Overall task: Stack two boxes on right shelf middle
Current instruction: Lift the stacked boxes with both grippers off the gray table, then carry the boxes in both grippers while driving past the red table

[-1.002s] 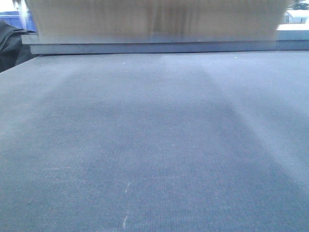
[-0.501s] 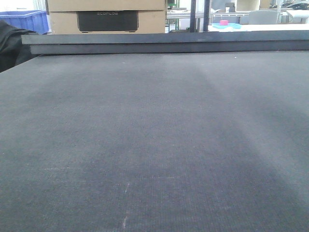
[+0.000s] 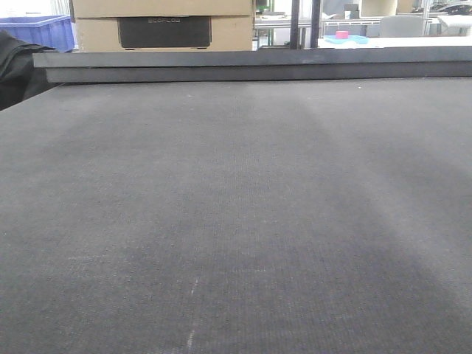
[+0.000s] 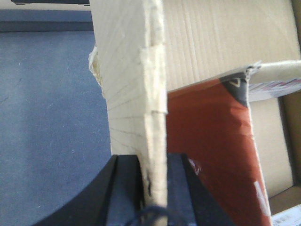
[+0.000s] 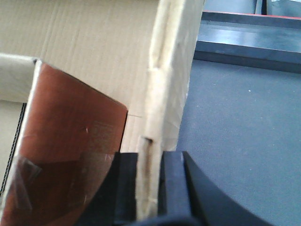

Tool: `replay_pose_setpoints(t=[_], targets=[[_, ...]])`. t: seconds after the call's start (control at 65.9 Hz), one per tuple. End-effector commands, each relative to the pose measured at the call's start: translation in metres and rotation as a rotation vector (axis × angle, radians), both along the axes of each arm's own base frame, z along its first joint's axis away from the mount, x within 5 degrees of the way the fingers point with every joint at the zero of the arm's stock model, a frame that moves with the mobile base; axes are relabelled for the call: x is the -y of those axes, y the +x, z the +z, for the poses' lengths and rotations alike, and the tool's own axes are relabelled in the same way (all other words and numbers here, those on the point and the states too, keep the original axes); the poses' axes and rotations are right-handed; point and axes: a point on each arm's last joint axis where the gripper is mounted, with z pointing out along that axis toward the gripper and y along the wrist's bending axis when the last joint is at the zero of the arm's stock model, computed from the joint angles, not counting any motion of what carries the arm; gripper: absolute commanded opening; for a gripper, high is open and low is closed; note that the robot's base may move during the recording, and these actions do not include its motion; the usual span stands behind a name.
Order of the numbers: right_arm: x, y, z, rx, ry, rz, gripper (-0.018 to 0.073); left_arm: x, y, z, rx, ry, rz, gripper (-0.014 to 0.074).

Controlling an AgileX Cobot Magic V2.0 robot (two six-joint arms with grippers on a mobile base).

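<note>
You had both pincers clamped on cardboard. The left pincer [image 4: 154,162] was shut over the top edge of one wall of the box [image 4: 129,84], and the right pincer [image 5: 149,157] was shut the same way over the opposite wall. A second earlier a tan blur filled the top of the front view. Half a second later it was gone, and that view showed bare tabletop [image 3: 236,221] with clutter beyond it. I judge that you had the box lifted clear and above that camera's sight, so the carry to the shelf had begun.

Between your fingers, the wall edge looked frayed and pale, with torn paper at its seam. The outer face beside each pincer was plain tan and faintly ribbed. Inboard of both pincers, a rust-red sheet [image 4: 207,141] lay inside the open box. Outboard of and below them, the tabletop was grey.

Far beyond the pincers, past the tabletop's far edge, stood a printed carton [image 3: 162,29] and a blue bin [image 3: 44,29]. No view showed the shelf, so you could not yet judge your line to its middle level.
</note>
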Motion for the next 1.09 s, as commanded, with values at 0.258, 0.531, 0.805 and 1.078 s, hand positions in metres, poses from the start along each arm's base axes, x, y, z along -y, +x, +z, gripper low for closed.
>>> replay_pose_setpoints(t=[0.258, 0.531, 0.805, 1.078], targets=[[0.0033, -0.0034, 0.0110, 0.083, 0.003, -0.011, -0.0153, -0.0023, -0.0027, 0.0113, 0.085, -0.025, 0.007, -0.0111], [0.0033, -0.0034, 0.0110, 0.083, 0.003, -0.011, -0.0153, -0.0023, -0.0027, 0.0113, 0.085, -0.025, 0.007, -0.0111], [0.0033, -0.0034, 0.0110, 0.083, 0.003, -0.011, -0.0153, -0.0023, -0.0027, 0.0113, 0.085, -0.025, 0.007, -0.0111], [0.0033, -0.0034, 0.0110, 0.083, 0.003, -0.011, -0.0153, -0.0023, -0.0027, 0.0113, 0.085, -0.025, 0.007, -0.0111]])
